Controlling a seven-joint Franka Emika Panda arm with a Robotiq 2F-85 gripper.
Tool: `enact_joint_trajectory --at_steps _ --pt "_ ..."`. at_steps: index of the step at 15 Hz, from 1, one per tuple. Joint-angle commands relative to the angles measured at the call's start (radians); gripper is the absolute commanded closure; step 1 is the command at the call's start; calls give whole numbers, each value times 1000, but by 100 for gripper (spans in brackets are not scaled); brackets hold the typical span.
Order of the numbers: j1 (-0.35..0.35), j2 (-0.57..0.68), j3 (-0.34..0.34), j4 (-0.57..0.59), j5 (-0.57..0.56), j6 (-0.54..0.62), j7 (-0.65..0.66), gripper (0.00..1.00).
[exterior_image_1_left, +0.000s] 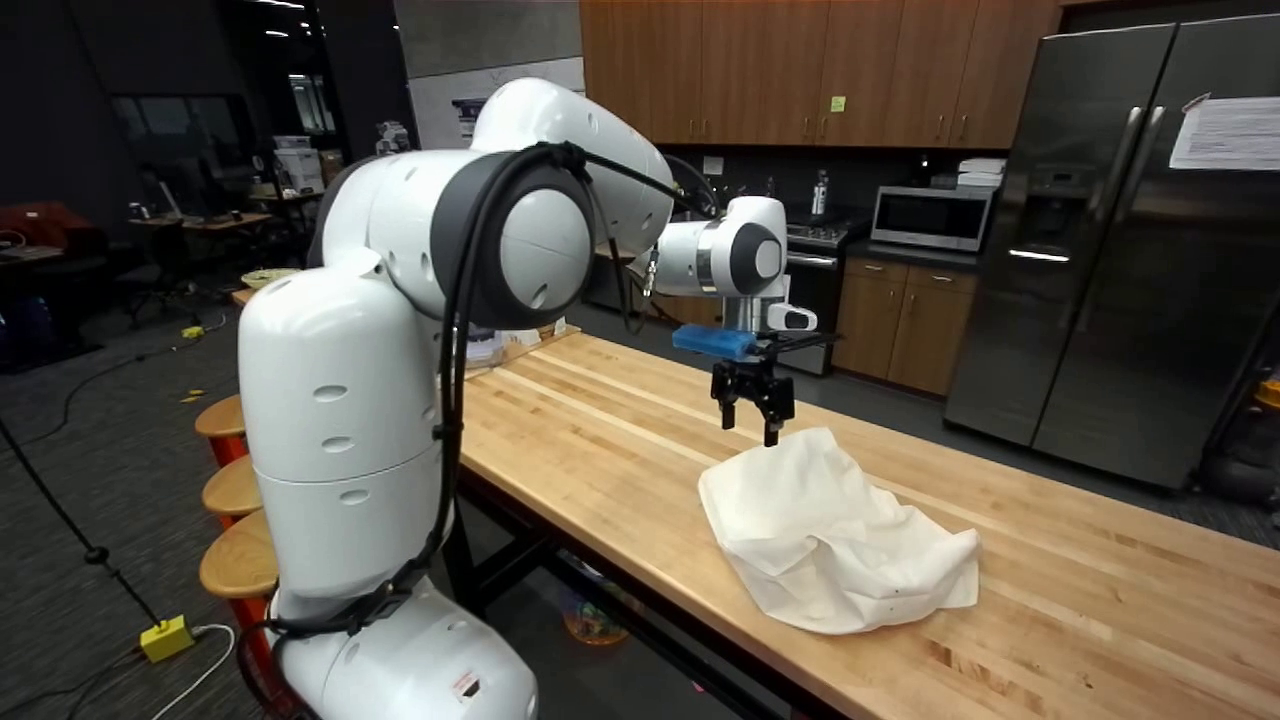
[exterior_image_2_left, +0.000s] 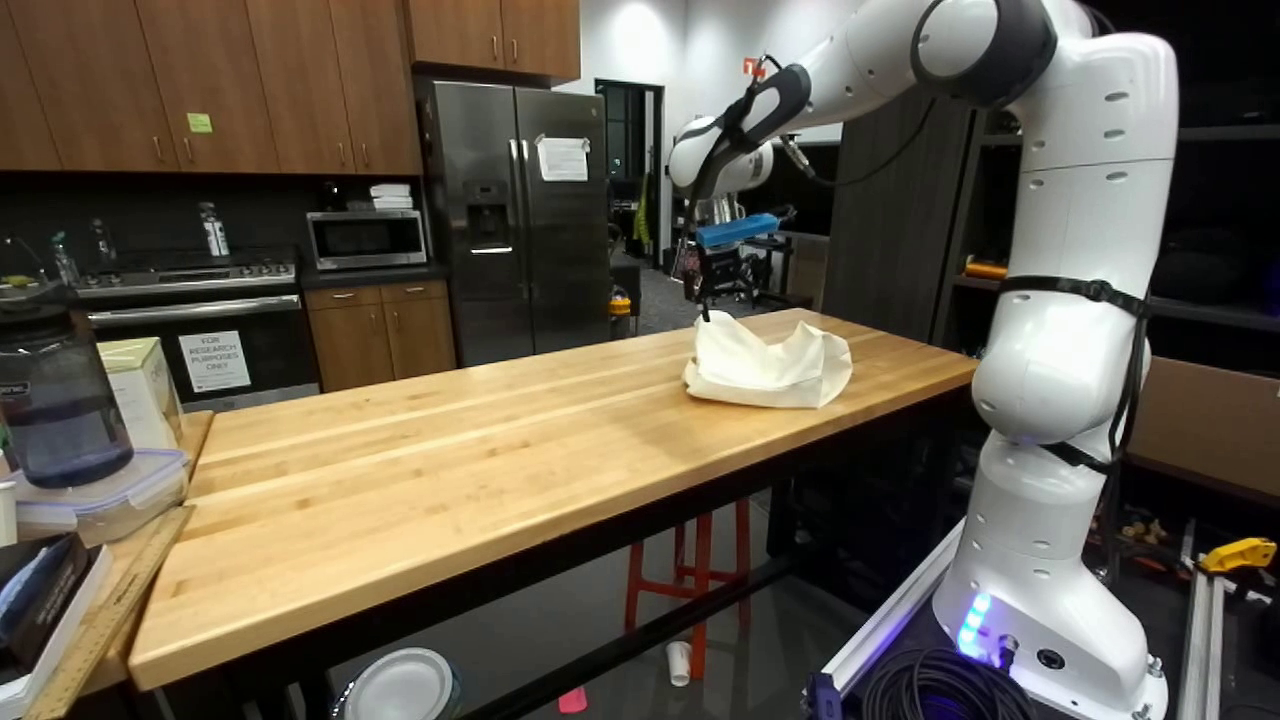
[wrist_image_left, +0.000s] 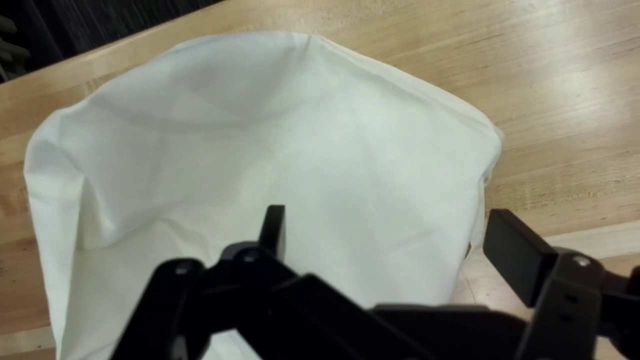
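The hand stands spread wide with nothing grasped, over a crumpled white cloth on the wooden tabletop; whether it touches the cloth cannot be told. A sign on the oven reads "FOR RESEARCH PURPOSES ONLY", while the paper on the fridge bears print too small to make out.

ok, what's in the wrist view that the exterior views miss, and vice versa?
Wrist view only: a close overhead look past the open gripper onto the white cloth.
In both exterior views, not the wrist view: the blue block above the gripper, microwave, wall cupboards.
Shared: the white cloth on the wooden table, gripper near it.
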Motion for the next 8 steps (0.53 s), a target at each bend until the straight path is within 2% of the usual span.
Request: enact_joint_trajectory --at_steps 1,8 --pt "2 4 4 -7 43 25 -29 0" --pt "22 -9 27 -44 37 157 -125 0"
